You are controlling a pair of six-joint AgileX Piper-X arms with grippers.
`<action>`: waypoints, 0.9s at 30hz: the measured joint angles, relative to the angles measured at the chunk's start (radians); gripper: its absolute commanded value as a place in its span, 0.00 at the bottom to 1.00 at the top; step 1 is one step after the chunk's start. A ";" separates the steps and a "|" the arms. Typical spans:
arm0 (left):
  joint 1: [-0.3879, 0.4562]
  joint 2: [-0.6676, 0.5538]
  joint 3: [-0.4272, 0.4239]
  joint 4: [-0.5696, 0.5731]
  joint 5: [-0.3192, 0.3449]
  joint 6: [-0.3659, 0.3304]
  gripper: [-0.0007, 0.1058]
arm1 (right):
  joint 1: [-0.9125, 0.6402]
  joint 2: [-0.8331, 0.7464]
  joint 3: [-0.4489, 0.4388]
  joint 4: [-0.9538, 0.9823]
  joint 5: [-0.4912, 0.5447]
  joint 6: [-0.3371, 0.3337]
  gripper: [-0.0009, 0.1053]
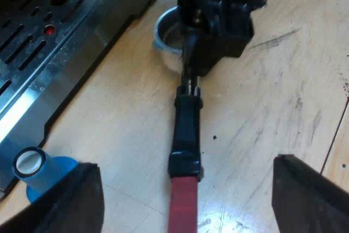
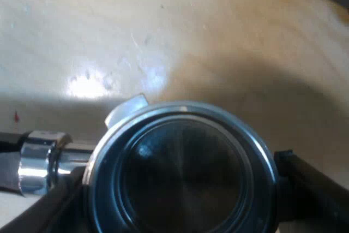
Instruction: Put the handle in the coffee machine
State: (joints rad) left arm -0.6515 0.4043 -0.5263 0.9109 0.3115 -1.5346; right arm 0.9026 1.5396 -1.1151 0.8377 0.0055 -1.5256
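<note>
The metal holder lies flat on the wooden table, its round basket close to the espresso machine. Its dark handle runs away from the basket and ends in red. My left gripper is open, its fingers spread wide on either side of the red end without touching it. My right gripper sits over the basket end. In the right wrist view the basket lies between the fingers of the right gripper, which press against its rim on both sides.
A blue tamper with a white-ringed top stands beside the machine's slotted drip tray, close to one left finger. Bare scuffed wooden table stretches along the other side of the handle.
</note>
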 measured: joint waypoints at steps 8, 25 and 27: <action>0.000 0.000 0.000 0.000 0.000 0.000 0.63 | 0.000 -0.074 0.000 0.049 0.000 0.032 0.01; 0.000 0.000 0.058 -0.025 0.074 0.075 0.63 | 0.000 -0.199 0.003 0.110 0.000 0.056 0.01; 0.000 0.000 0.057 -0.035 0.081 0.080 0.63 | 0.000 -0.211 0.003 0.126 -0.005 0.061 0.01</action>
State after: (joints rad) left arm -0.6515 0.4043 -0.4690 0.8759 0.3922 -1.4550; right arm 0.9026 1.3285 -1.1126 0.9637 0.0000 -1.4642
